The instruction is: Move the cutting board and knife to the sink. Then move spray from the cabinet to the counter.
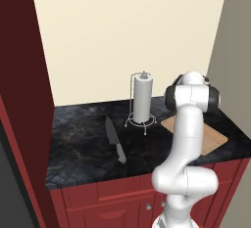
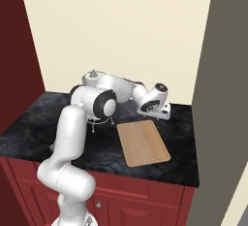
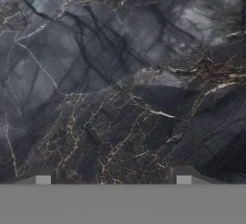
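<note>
Counter [image 1: 83, 139] bare around knife [image 1: 114, 139]; cutting board [image 2: 143, 142] near front edge; fingers [image 3: 113, 179] wide.

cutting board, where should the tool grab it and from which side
Probably a long edge of the cutting board, coming from above. It lies flat on the counter, so only the thin rim can be gripped. Its near corner sits by the counter's front edge, which may give room.
</note>
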